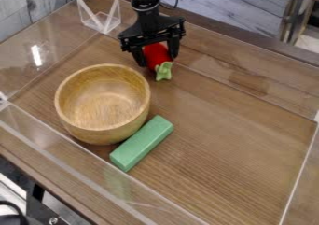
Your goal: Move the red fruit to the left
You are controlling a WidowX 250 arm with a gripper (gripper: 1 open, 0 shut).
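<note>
The red fruit (157,57), a small strawberry-shaped toy with a green leafy cap at its lower end, lies on the wooden table just beyond the bowl's right side. My black gripper (155,51) points steeply down over it, open, with one finger on each side of the fruit. The fingers straddle it; I cannot tell whether they touch it. The upper part of the fruit is hidden by the gripper.
A round wooden bowl (104,101) stands left of centre. A flat green block (142,142) lies in front of it. Clear low walls (37,135) border the table, and a clear stand (100,16) sits at the back left.
</note>
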